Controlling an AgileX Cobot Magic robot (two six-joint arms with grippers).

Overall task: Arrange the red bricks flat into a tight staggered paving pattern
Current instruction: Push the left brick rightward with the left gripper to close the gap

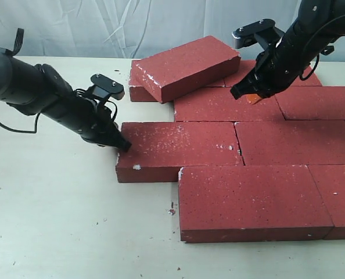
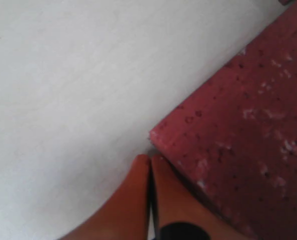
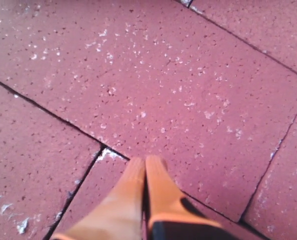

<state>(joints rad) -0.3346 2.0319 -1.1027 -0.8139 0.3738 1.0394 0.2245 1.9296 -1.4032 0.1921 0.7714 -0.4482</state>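
Observation:
Several red bricks lie flat in staggered rows on the right of the table. One red brick [image 1: 184,67] rests askew on top of the back row, tilted. My left gripper [image 1: 125,146] is shut and empty, its tips against the left end of the middle-row brick [image 1: 178,148]. In the left wrist view the shut gripper [image 2: 149,160] sits beside that brick's corner [image 2: 248,125]. My right gripper [image 1: 252,97] is shut and empty, hovering at the back-row bricks. In the right wrist view its tips [image 3: 145,161] are over a joint at the edge of a large brick [image 3: 163,85].
The pale table top [image 1: 56,221] stretches to the left and front of the bricks. A front-row brick [image 1: 248,197] juts toward the near edge. A few red crumbs [image 1: 171,211] lie beside it. A white curtain [image 1: 103,23] hangs behind.

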